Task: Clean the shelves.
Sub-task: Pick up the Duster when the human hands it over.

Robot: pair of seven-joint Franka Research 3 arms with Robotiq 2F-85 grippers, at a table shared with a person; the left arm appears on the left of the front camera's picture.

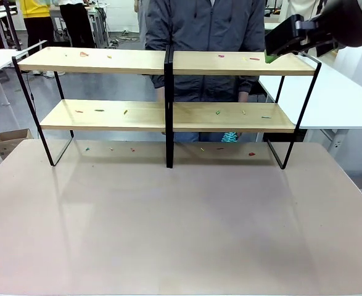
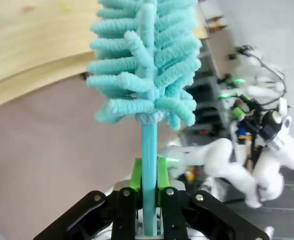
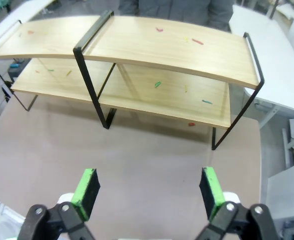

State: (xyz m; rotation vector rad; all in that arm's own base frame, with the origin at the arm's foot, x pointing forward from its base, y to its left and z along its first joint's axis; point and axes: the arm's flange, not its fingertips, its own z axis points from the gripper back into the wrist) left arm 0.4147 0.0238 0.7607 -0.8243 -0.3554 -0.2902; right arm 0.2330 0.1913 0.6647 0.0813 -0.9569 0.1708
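- Between its green pads, the left claw (image 2: pixel 148 174) is clamped shut on the thin handle of a teal duster (image 2: pixel 147 65), low on the stem.
- Straight ahead of that claw the duster runs along the fingers' own line, its fluffy head well clear of the pads.
- Beyond the head, ahead and up-left in the wrist view, a light-wood board of the shelves (image 2: pixel 31 40) slants across. The head overlaps its edge, but whether fronds touch wood, and which tier this is, I cannot tell.
- Nearer the claw than that board lies bare surface (image 2: pixel 46 160), which gives room to draw back.
- The right claw (image 3: pixel 149 189) is wide open and holds nothing. The shelves lie ahead of and below it, with the long boards running across its view and the central upright (image 3: pixel 91 90) to its left.
- In the front view this claw hangs just beside the top board's right end, so it looks the nearer arm there, though the left one carries the tool.
- Small coloured scraps (image 3: pixel 158 84) dot both tiers and the surface under the rack.
- The stroke should probably follow the boards' length. The upright and the frame's end loops are the edges to stop short of, and a person (image 1: pixel 205 31) stands close behind.
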